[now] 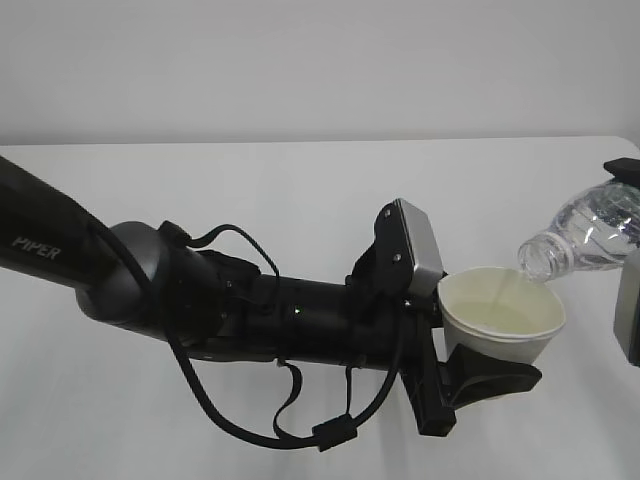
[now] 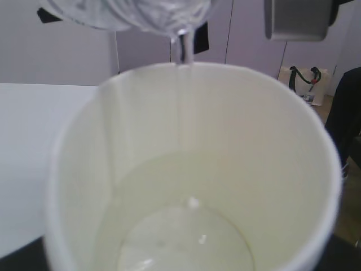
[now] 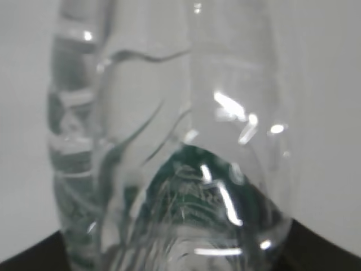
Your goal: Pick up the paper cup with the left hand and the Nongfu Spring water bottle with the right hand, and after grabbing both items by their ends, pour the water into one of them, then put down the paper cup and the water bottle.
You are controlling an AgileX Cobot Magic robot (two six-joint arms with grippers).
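left pincer (image 1: 470,375) is gripping the paper cup (image 1: 500,315) above the surface's (image 1: 300,190) right edge; right pincer (image 1: 632,280) is gripping the tilted bottle (image 1: 585,232), water (image 1: 497,290) streaming in.

**Plain white table, pale wall, clutter at the far edge**

A white table (image 1: 300,190) spreads across the exterior view, its surface bare and evenly lit, meeting a pale grey wall (image 1: 300,60) along a soft horizon line. In the left wrist view, the table shows again at left, and behind it stand light wall panels (image 2: 242,39) split by thin dark vertical seams. Low against those panels, at right, sits a white bag with dark handles (image 2: 304,82); its details are too blurred to read.
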